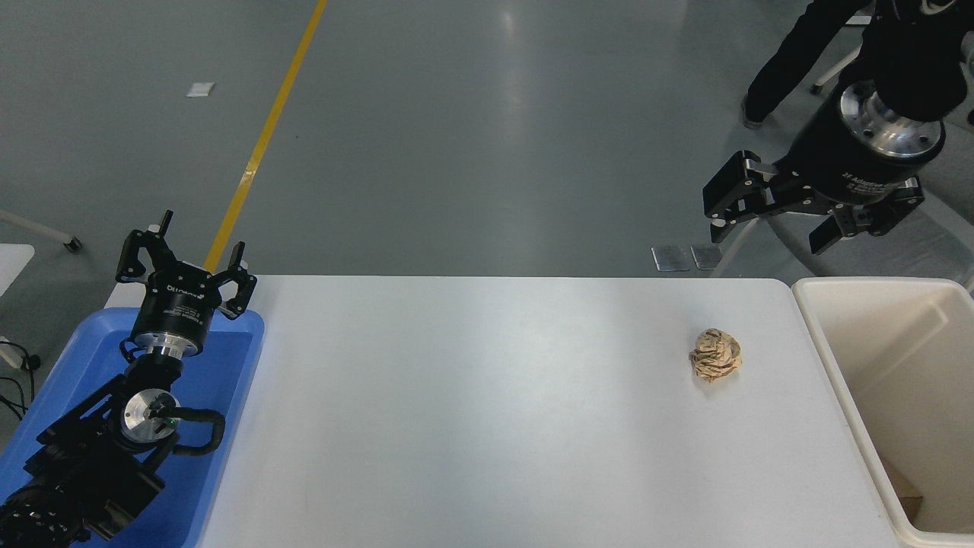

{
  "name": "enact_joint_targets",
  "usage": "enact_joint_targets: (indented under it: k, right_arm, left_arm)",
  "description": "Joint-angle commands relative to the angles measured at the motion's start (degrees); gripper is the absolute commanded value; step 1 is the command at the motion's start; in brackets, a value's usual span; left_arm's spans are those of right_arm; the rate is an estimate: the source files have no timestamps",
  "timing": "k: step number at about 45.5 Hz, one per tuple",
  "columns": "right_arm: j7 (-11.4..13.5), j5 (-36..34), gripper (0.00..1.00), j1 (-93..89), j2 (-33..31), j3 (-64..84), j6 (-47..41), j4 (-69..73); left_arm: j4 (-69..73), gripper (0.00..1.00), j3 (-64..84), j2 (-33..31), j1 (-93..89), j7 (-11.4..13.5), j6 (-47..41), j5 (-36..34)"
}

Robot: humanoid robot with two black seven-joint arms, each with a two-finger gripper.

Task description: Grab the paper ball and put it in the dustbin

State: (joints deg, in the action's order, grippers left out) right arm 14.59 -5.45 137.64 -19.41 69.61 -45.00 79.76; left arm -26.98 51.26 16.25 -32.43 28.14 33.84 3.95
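White worktop, rectangular, with rounded far corners. Paper ball: one crumpled tan-brown wad with lighter creases, resting on the worktop toward its right edge, nearer the far edge than the near one, touching nothing else. Dustbin: cream-white, rectangular, thick rounded rim and deep sloping walls, standing just beyond the worktop's right edge; a brownish scrap shows low inside near its nearest visible corner. The ball lies near the bin's left wall but apart from it. Right hand: black, on a black wrist with a silver flange, raised above the floor beyond the worktop's far right corner, well clear of the ball; its fingers are spread apart with nothing between them. Left hand: black, parked at the worktop's far left corner over the blue tray, fingers spread apart and empty. Blue tray: shallow, lying along the worktop's left edge, partly covered by the left arm. A person's dark-clad legs stand on the grey floor past the far right corner.
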Motion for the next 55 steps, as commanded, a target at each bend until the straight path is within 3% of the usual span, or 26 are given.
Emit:
enact_joint_targets:
  k: [1,55]
  right_arm:
    - [0.0,0.0,1.00,0.0,0.1,0.0,0.0,0.0]
    - [0.1,0.1,1.00,-3.0,-1.2,-1.0,0.0,-0.7]
  left_arm:
    - [0.0,0.99,0.0,-0.1,0.0,0.0,-0.1,-0.1]
    - [0.1,0.99,0.0,0.0,0.0,0.0,0.0,0.0]
